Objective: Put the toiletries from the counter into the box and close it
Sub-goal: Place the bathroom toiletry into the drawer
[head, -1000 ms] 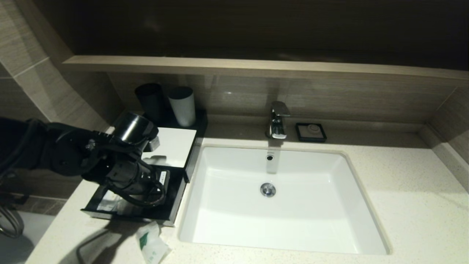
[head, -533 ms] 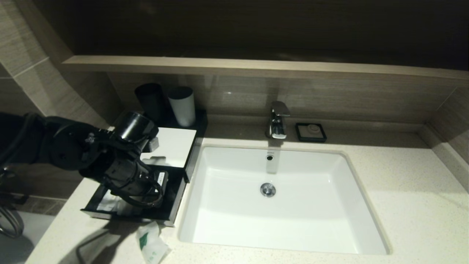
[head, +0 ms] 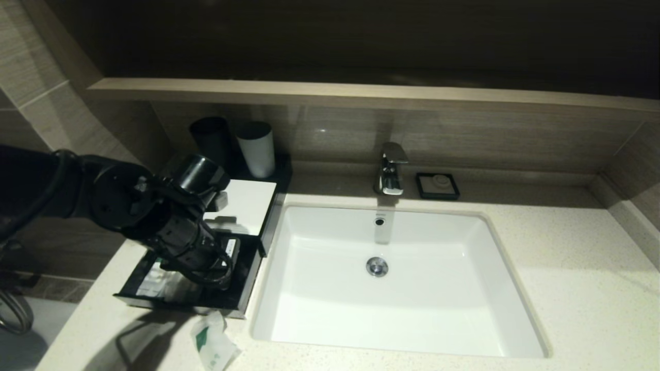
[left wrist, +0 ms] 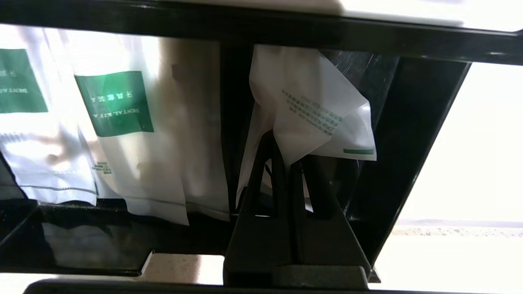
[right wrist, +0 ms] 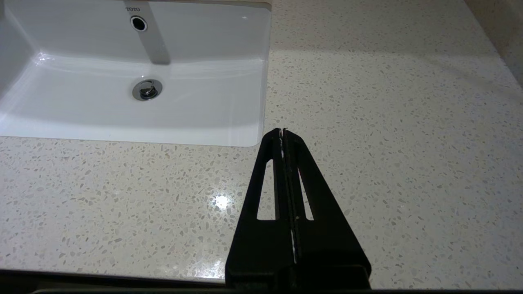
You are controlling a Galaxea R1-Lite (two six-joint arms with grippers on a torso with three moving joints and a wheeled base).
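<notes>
The black box [head: 242,203] with a white top stands left of the sink, and its front drawer [head: 248,281] is pulled out. My left gripper [left wrist: 286,159] is down inside the drawer, shut on the corner of a white sachet [left wrist: 314,106] with green print. Two more green-labelled sachets [left wrist: 118,134] lie side by side in the drawer's other part. One sachet [head: 212,346] lies on the counter [head: 577,309] just in front of the drawer. My right gripper [right wrist: 282,131] hangs shut and empty over the counter, right of the sink.
The white sink basin [head: 464,288] with a chrome tap [head: 391,169] fills the middle of the counter. A dark cup [head: 211,138] and a white cup [head: 256,148] stand behind the box. A small black soap dish [head: 438,185] sits by the tap.
My left gripper has stayed in about the same place in the open drawer, with the sachet still gripped. The sachet on the counter has not moved.
</notes>
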